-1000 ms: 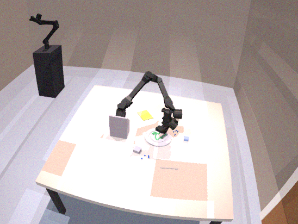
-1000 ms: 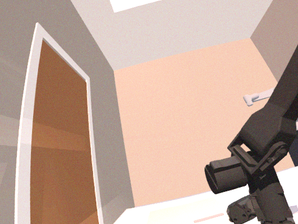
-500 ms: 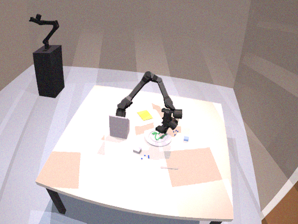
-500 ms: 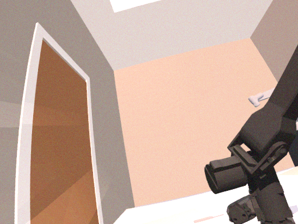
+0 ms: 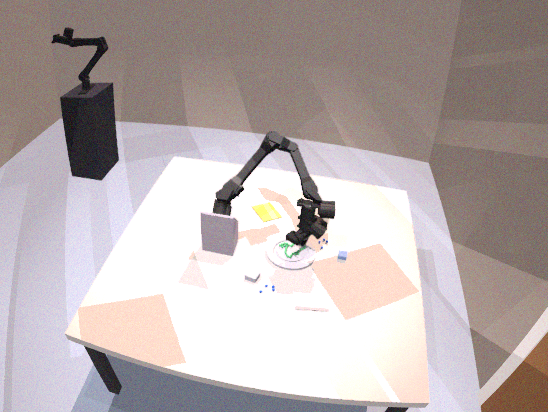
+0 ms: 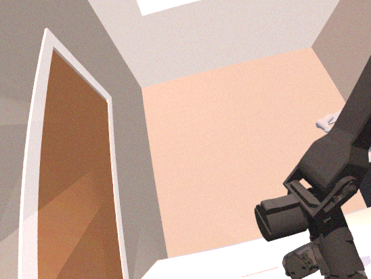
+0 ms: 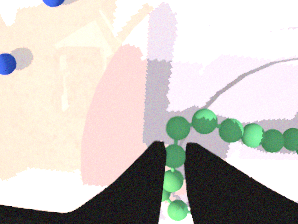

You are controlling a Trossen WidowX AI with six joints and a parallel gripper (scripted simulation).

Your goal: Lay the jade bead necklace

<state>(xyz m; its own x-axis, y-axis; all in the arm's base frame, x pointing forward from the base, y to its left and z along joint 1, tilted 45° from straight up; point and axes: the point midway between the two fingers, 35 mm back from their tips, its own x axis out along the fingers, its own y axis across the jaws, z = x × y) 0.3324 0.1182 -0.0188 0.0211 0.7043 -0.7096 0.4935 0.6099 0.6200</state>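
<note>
The jade bead necklace is a green string of beads, lying in an uneven, bunched line over the round bead board. The board is a pale disc; part of its curved groove shows as a thin dark line in the wrist view. My gripper is low over the board's back part, shut on one bead of the necklace. From there, beads run away to the right and others hang or lie below, between the dark fingers. The arm hides part of the board in the top view; the exterior view does not show the fingertips.
A grey upright box stands left of the board, a yellow square behind it. A blue cube is to the right, a small grey block front left, a thin bar in front. Small blue beads lie near the board.
</note>
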